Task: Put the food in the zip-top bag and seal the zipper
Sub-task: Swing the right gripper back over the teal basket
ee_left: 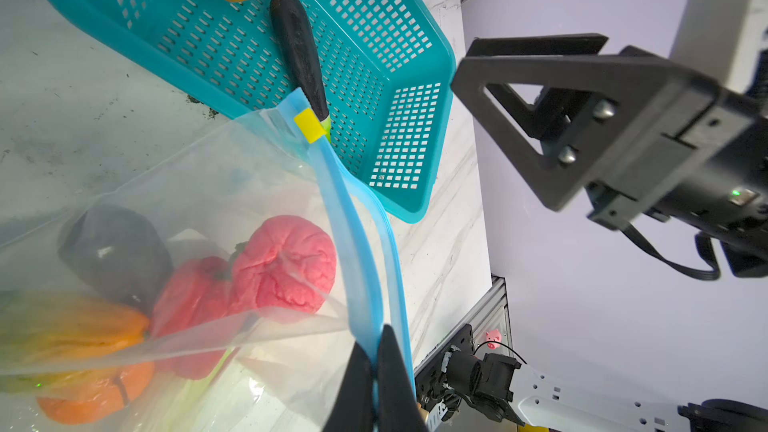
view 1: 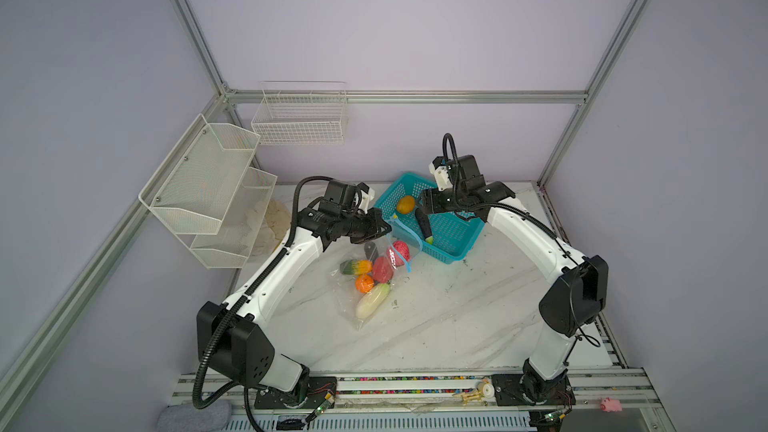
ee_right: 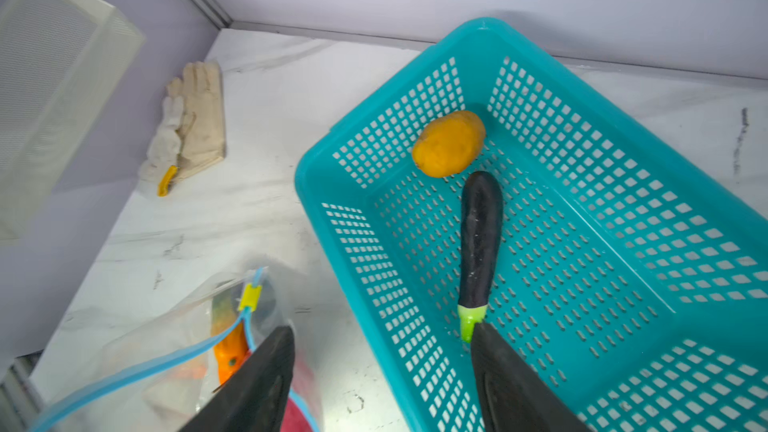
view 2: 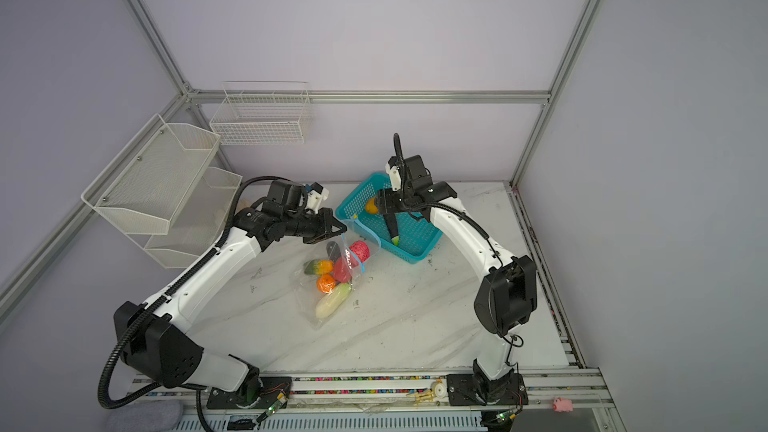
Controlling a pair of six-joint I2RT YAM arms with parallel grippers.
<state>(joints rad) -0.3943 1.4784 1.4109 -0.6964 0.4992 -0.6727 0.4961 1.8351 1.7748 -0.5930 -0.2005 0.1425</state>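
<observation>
Marble tabletop [view 1: 436,326] carries everything, with a white mesh shelf [view 1: 203,184] mounted at its far left. A teal perforated basket [view 1: 455,228] sits at the far middle. The zip-top bag [view 1: 348,305] lies just beside it on the near left, its mouth turned toward the basket.

Both top views show the food inside the clear plastic:
- a white radish [view 1: 372,300]
- a green-orange cucumber [view 1: 355,267]
- a red piece [view 1: 382,270]
- a pink piece [view 1: 401,252]
- an orange [view 1: 364,283]
- a dark eggplant [view 1: 370,250]

Two more foods lie on the basket floor: a long eggplant [ee_right: 480,238] and, just beside its rounded end, a mango [ee_right: 449,144].

The right gripper [ee_right: 382,328] hangs over the basket wall nearest the bag. Its jaws are spread wide and hold nothing. One fingertip [ee_right: 486,342] lines up with the long eggplant's green stem end in the right wrist view, but is well clear of it, higher up. The other fingertip is above the bag's mouth.

The left gripper [ee_left: 376,353] has its jaws pressed together, pinching the zipper [ee_left: 353,222] and holding that light-blue strip up off the table. The strip's two sides stand apart, so the mouth is open. The yellow slider [ee_left: 309,125] sits at the end of the strip nearest the basket.

Red print on the bag [view 1: 391,252] is too small to read.
</observation>
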